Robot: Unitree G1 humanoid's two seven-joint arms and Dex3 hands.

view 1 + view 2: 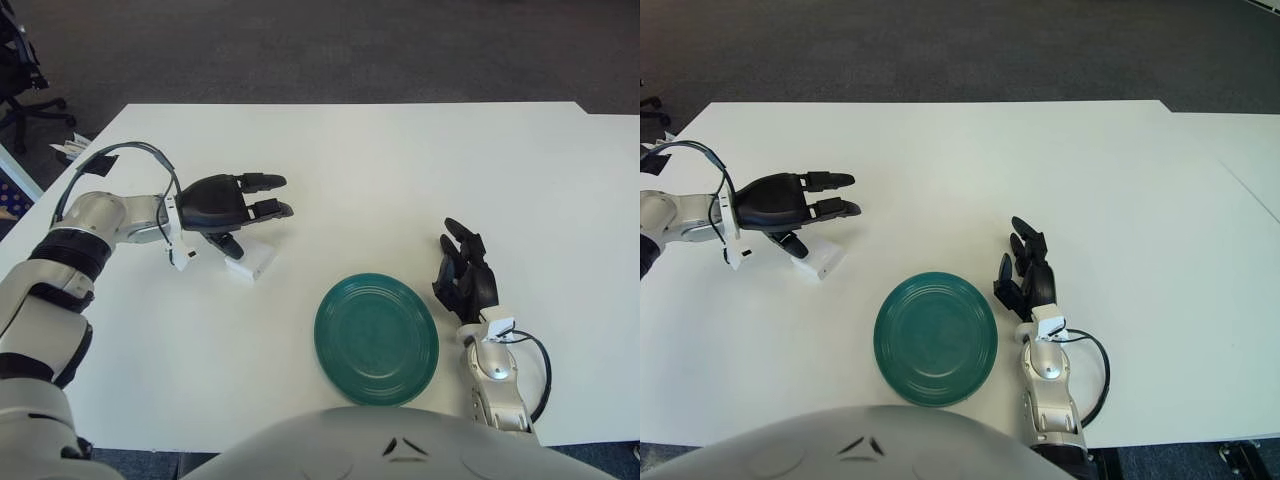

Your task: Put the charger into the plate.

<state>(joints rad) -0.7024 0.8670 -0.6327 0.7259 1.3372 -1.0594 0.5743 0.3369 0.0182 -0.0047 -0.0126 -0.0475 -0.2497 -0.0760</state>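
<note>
A small white charger (251, 261) lies on the white table, left of the green plate (376, 338). My left hand (243, 212) hovers just above and behind the charger, fingers spread to the right and the thumb reaching down beside it; nothing is grasped. The plate is bare. My right hand (464, 272) shows to the right of the plate, fingers relaxed and pointing up, holding nothing.
The white table (400, 170) stretches far behind the plate. An office chair (25, 70) and a blue-and-white object stand off the table's left edge. My own torso fills the bottom of the view.
</note>
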